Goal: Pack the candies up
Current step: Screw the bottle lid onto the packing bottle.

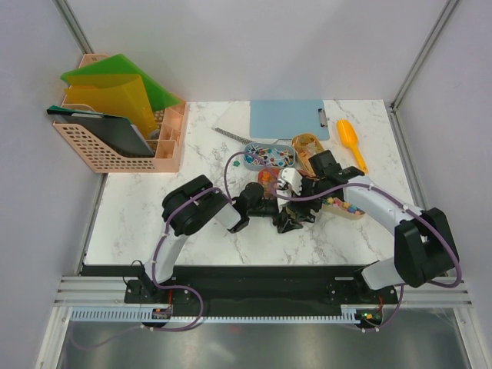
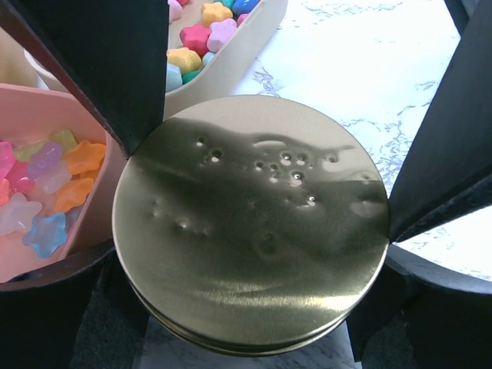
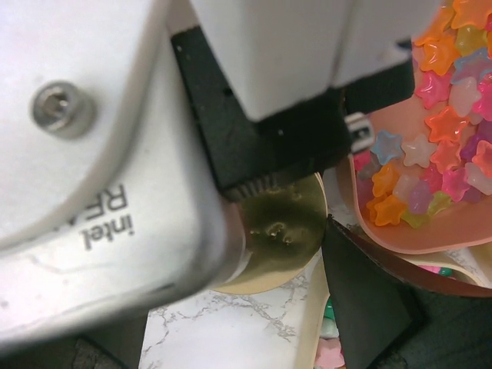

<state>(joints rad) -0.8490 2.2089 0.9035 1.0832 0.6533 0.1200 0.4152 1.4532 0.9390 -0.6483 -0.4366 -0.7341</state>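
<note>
A round gold lid fills the left wrist view, and my left gripper is shut on it, one black finger pressed against each side of its rim. The candies are tiny stars: translucent pastel and orange ones in a pink tray, opaque pastel ones in a beige tray. Small coloured pieces lie in a blue tin. My right gripper hangs over the left one with its jaws wide. One of its fingers shows beside the lid. The left wrist's camera housing hides the other.
An orange scoop and a blue clipboard lie at the back of the marble table. A pink basket with coloured folders stands at the back left. Both arms crowd together at the table's middle, between the trays.
</note>
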